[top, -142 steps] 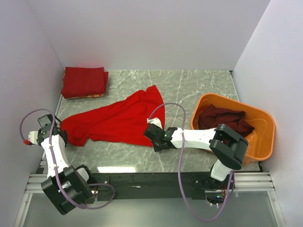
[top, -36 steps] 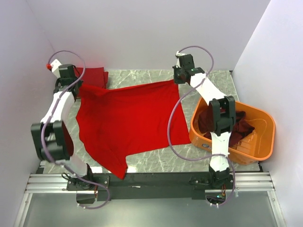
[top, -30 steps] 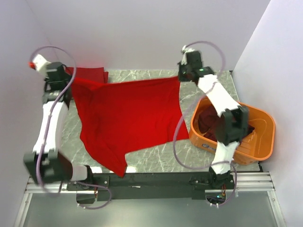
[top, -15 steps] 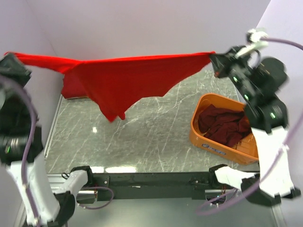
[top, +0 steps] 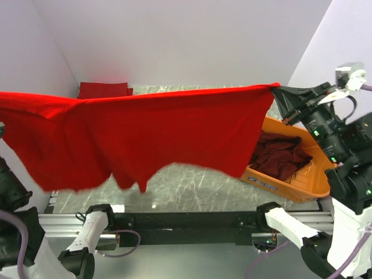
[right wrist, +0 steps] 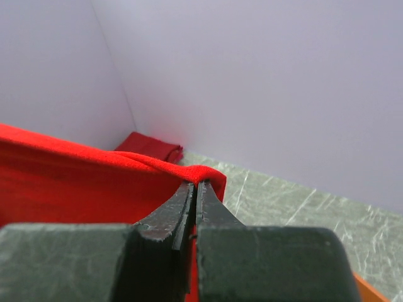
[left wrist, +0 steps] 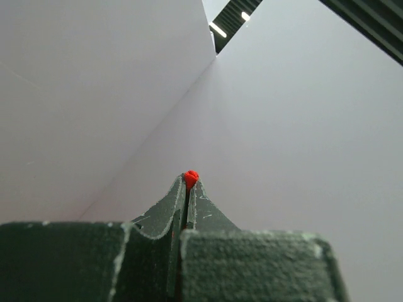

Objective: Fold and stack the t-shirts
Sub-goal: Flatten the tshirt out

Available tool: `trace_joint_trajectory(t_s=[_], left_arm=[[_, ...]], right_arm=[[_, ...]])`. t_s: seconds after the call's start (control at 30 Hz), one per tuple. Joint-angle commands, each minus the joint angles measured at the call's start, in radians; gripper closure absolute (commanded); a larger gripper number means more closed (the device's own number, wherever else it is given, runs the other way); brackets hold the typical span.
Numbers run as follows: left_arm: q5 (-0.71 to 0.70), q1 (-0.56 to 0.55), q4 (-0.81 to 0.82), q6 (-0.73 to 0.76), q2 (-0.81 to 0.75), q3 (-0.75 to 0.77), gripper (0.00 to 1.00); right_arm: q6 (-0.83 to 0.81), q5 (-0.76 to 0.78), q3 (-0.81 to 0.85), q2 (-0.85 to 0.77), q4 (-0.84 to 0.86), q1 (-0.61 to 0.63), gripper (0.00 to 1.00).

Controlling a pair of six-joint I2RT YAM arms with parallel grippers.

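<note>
A bright red t-shirt (top: 157, 131) hangs spread in the air high above the table, held by two top corners. My right gripper (top: 275, 93) is shut on its right corner; the right wrist view shows the red hem (right wrist: 126, 173) pinched between the fingertips of the right gripper (right wrist: 195, 184). My left gripper (left wrist: 191, 180) is shut on a small tuft of red cloth (left wrist: 191, 176); in the top view it is out of frame at the left edge. A folded red shirt (top: 104, 89) lies at the back left corner, also in the right wrist view (right wrist: 149, 146). Dark maroon shirts (top: 282, 158) lie in the orange tub.
The orange tub (top: 290, 185) stands at the right of the marble table (top: 192, 177). White walls enclose the back and both sides. The hanging shirt hides most of the table from the top view. The left wrist view shows mostly wall.
Both arms have lifted the red shirt off the table and raised it high. Over the last half second it came nearer the camera and spread wider, and its lower edge swung forward.
</note>
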Motion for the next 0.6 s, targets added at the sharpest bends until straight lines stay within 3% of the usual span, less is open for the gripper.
trace_joint_trajectory(t_s=[0.0,0.13,0.3,0.43,0.57], left_arm=[[-0.021,0.003,0.094,0.053,0.059,-0.097,0.99],[0.006,0.003,0.151,0.065,0.120,-0.232,0.99],[0.095,0.004,0.433,0.130,0.201,-0.551,0.99],[0.143,0.004,0.525,0.174,0.358,-0.648,0.99],[0.195,0.004,0.563,0.212,0.615,-0.666,0.99]], right_arm=[[-0.011,0.044,-0.045,0.053,0.021,-0.006,1.00],[0.002,0.024,-0.161,0.103,0.087,-0.006,1.00],[0.005,0.047,-0.275,0.231,0.198,-0.007,1.00],[-0.002,0.057,-0.278,0.432,0.224,-0.012,1.00],[-0.007,0.053,-0.229,0.754,0.256,-0.021,1.00]])
